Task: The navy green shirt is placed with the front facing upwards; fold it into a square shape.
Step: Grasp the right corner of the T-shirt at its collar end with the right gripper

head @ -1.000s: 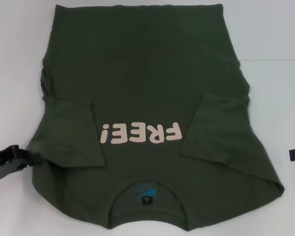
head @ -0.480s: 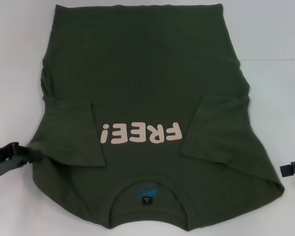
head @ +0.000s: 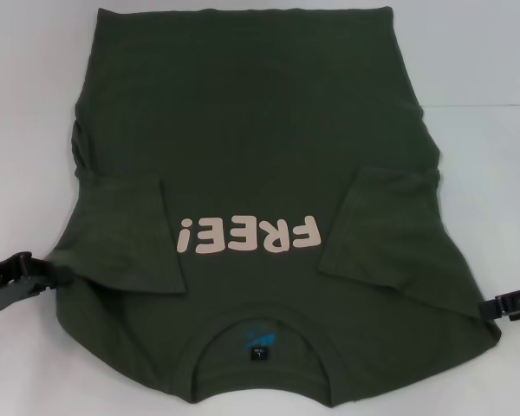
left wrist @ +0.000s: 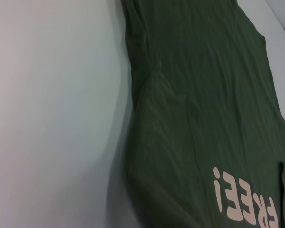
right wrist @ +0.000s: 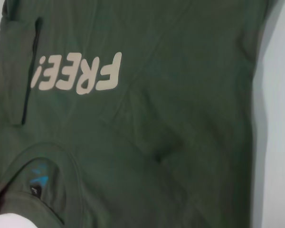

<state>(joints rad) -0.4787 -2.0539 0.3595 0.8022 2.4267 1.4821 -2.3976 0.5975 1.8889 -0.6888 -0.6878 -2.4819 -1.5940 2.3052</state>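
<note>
Surface: pale white table (head: 485,52), bare on both sides of the cloth
Shirt: the navy green shirt (head: 251,130) lies flat and face up at the centre, collar (head: 260,322) toward me at 6 o'clock, hem away at 12 o'clock, pink "FREE!" print (head: 247,236) reading upside down from my head view
Sleeves: both already folded inward onto the chest, one at 9 o'clock of the print, one at 3 o'clock
Left gripper: my left gripper (head: 13,282) sits at the shoulder edge at 8 o'clock, touching the cloth; whether its fingers are apart or together I cannot tell
Right gripper: my right gripper (head: 513,303) was well out at the frame edge a second ago and has now come in to the shirt's edge at 4 o'clock; its fingers I cannot tell either
Meaning: with both arms now level at the shoulders, I judge the next step is getting both corners pinched and carrying the collar end toward 12 o'clock
Edges: the hem runs close to the far table edge
Open room: free table at 3 and 9 o'clock, little beyond the hem
</note>
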